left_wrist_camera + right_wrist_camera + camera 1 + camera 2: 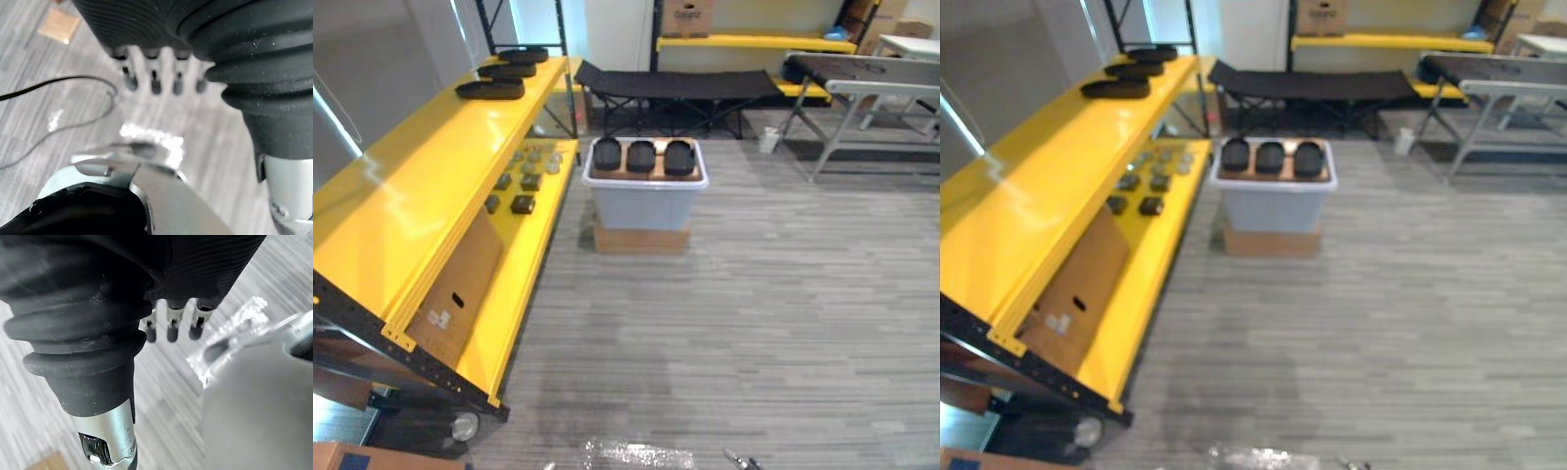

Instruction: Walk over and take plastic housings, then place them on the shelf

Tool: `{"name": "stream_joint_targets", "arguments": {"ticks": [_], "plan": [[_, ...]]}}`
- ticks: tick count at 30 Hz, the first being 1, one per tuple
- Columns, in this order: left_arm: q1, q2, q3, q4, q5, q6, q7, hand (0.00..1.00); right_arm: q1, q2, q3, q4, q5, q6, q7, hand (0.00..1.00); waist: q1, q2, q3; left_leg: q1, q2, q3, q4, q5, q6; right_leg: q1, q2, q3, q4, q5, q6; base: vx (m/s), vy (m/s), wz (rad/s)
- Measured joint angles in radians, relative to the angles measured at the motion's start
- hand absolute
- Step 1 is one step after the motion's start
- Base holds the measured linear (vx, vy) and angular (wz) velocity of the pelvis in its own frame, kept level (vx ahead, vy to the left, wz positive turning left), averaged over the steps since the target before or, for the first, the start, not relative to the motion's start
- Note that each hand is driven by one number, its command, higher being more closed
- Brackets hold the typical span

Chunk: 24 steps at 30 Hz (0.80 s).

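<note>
Your left hand [155, 73] and right hand [171, 322] hang over the floor, fingers loose and straight, holding nothing. Straight ahead, well apart from both hands, three housings [641, 157] sit side by side in the bin [646, 211]. The shelf [421, 206] runs along your left.

Grey striped floor [783, 294]; black cot [675, 84] at back.

The left hand [154, 74] hangs down, fingers loose, holding nothing. The right hand [171, 322] hangs the same way.
</note>
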Motion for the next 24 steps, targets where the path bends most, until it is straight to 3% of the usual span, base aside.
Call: {"name": "stream_joint_targets", "arguments": {"ticks": [7, 10, 12, 13, 14, 15, 18, 20, 22, 24], "plan": [[0.003, 0.001, 0.0, 0.001, -0.008, -0.002, 0.002, 0.0, 0.005, -0.003, 0.027, 0.0, 0.002, -0.011, -0.02, 0.0, -0.001, -0.005, -0.012, -0.026, -0.004, 0.0, 0.0, -0.003, 0.001, -0.018, 0.0, -0.003, -0.018, 0.008, -0.003, 0.01, 0.0, 0.0], [0.003, 0.001, 0.001, 0.001, -0.027, -0.002, 0.003, 0.0, 0.0, -0.007, 0.03, -0.001, -0.007, -0.012, -0.028, 0.0, -0.001, -0.005, -0.011, -0.045, -0.007, 0.004, 0.006, -0.023, 0.009, -0.07, -0.014, 0.001, 0.064, -0.032, 0.001, 0.06, 0.014, -0.02], [-0.001, 0.006, 0.001, -0.001, -0.026, -0.002, -0.001, 0.0, -0.004, -0.006, 0.029, -0.006, -0.009, -0.013, -0.041, 0.0, 0.002, -0.016, -0.002, -0.071, -0.012, 0.004, 0.066, -0.07, 0.026, -0.175, -0.062, 0.007, 0.303, -0.118, 0.026, 0.1, 0.056, -0.04], [-0.008, 0.007, 0.001, 0.0, -0.024, 0.0, 0.0, 0.0, -0.01, -0.013, 0.016, -0.02, 0.001, -0.015, -0.05, 0.0, 0.003, -0.013, 0.018, -0.07, -0.009, 0.005, 0.11, -0.108, 0.038, -0.275, -0.096, 0.02, 0.535, -0.135, 0.013, 0.07, 0.062, -0.1], [-0.018, 0.01, -0.003, -0.002, -0.021, 0.002, 0.002, 0.0, -0.01, -0.01, 0.018, -0.03, 0.009, -0.019, -0.057, 0.0, 0.0, -0.01, 0.026, -0.062, -0.006, 0.003, 0.137, -0.119, 0.049, -0.329, -0.115, 0.026, 0.659, -0.137, 0.008, 0.13, 0.078, -0.01], [-0.031, 0.022, -0.016, 0.0, -0.003, 0.006, 0.015, 0.0, -0.001, -0.003, 0.018, -0.028, 0.034, -0.031, -0.053, 0.0, -0.006, -0.018, 0.052, -0.047, 0.0, -0.001, 0.189, -0.159, 0.059, -0.401, -0.132, 0.037, 0.785, -0.194, 0.005, 0.16, 0.068, 0.07], [-0.065, 0.036, -0.018, 0.025, 0.002, 0.025, 0.016, 0.0, 0.018, 0.014, 0.019, -0.03, 0.043, -0.043, -0.029, 0.0, -0.013, -0.03, 0.063, -0.03, 0.026, -0.013, 0.221, -0.194, 0.038, -0.469, -0.097, 0.033, 0.667, -0.214, -0.002, 0.24, 0.039, 0.2], [-0.094, 0.037, -0.018, 0.035, 0.005, 0.038, 0.012, 0.0, 0.023, 0.022, 0.016, -0.03, 0.042, -0.047, -0.021, 0.0, -0.032, -0.024, 0.071, -0.02, 0.044, -0.031, 0.221, -0.204, 0.021, -0.493, -0.07, 0.025, 0.466, -0.163, 0.003, 0.29, -0.031, 0.26], [-0.097, 0.036, -0.017, 0.036, 0.003, 0.038, 0.01, 0.0, 0.034, 0.018, 0.016, -0.028, 0.034, -0.026, -0.016, 0.0, -0.033, -0.02, 0.081, 0.01, 0.057, -0.022, 0.223, -0.233, -0.027, -0.486, -0.046, 0.026, 0.212, -0.044, 0.015, 0.37, -0.099, -0.05], [-0.097, 0.036, -0.017, 0.036, -0.003, 0.028, 0.011, 0.0, 0.051, 0.02, 0.002, -0.027, 0.001, -0.008, -0.016, 0.0, -0.036, -0.022, 0.084, 0.049, 0.066, -0.028, 0.24, -0.286, -0.058, -0.488, -0.052, 0.028, 0.208, -0.02, -0.009, 0.36, -0.194, 0.08]]}}
